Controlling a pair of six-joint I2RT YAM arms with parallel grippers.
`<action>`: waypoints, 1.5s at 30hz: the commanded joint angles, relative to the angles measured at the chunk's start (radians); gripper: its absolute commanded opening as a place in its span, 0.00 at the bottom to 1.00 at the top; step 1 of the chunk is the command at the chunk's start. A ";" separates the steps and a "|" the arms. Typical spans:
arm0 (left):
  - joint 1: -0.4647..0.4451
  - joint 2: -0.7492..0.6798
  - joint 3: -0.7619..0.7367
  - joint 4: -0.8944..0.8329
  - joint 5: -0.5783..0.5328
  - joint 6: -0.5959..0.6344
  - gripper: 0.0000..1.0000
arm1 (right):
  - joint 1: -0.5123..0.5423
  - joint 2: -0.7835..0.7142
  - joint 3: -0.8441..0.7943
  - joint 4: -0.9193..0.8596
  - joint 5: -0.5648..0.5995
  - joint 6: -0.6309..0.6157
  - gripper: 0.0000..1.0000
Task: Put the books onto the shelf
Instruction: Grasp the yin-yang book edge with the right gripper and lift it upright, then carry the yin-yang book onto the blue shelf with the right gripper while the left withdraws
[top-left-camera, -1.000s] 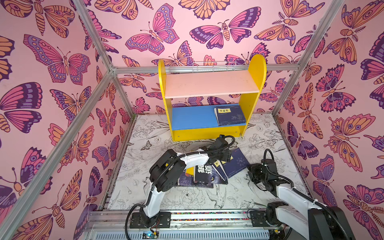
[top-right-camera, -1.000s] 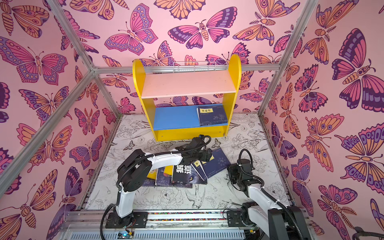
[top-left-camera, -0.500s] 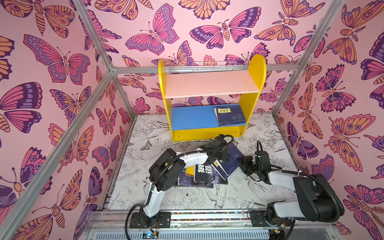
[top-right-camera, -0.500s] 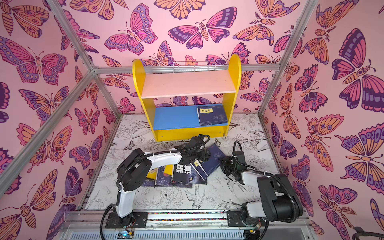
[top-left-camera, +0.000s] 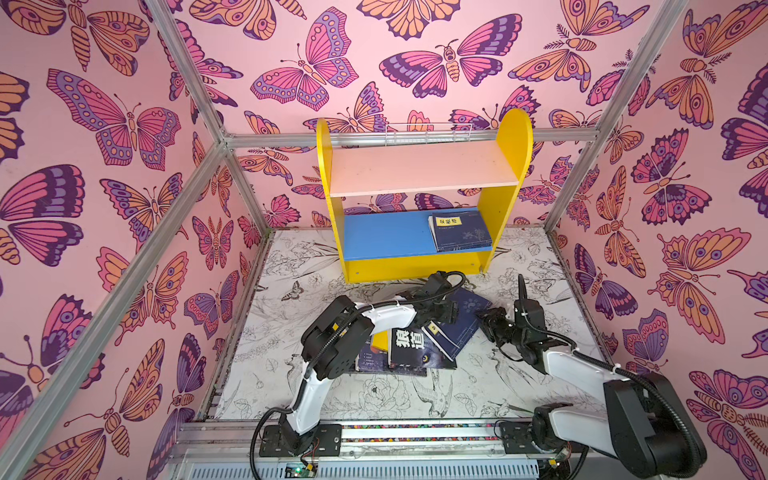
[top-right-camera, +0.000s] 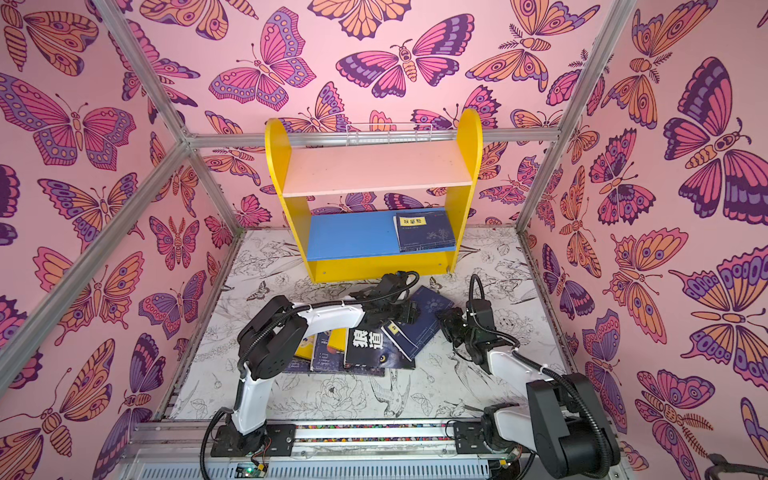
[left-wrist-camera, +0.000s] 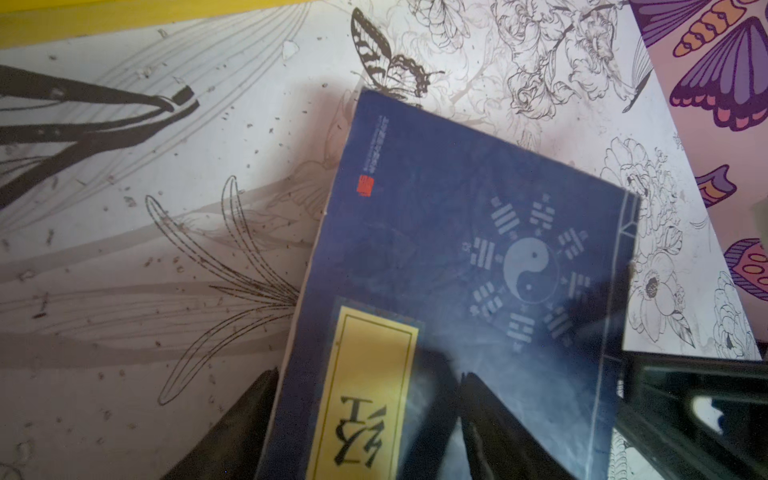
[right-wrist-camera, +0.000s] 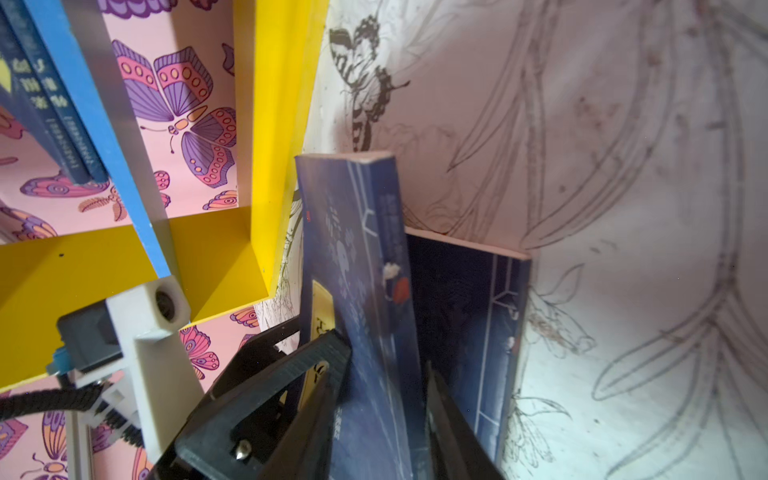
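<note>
We are picking the navy bagua book (top-left-camera: 471, 311) off the pile (top-left-camera: 409, 343) on the counter (top-left-camera: 478, 395) before the shelf (top-left-camera: 513, 141). Our left jaws stand open over its cover. Our right jaws straddle its raised edge; whether they have clamped it we cannot tell. Next we need a firm clamp, then a lift shelfward.

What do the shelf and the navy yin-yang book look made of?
The shelf looks like painted or laminated wood board: flat matte colour, square-cut edges. The navy book looks paperback: thin card cover, faint sheen, pale paper page edges.
</note>
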 joint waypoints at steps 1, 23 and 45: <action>0.000 0.011 0.005 -0.020 0.023 -0.003 0.70 | 0.027 -0.013 0.043 0.075 -0.038 -0.037 0.33; 0.011 -0.036 -0.057 0.039 -0.008 -0.024 0.70 | 0.070 0.045 0.118 0.023 -0.054 -0.077 0.00; 0.033 -0.398 -0.400 0.080 -0.779 -0.210 0.74 | 0.067 0.036 0.526 0.168 -0.004 -0.042 0.00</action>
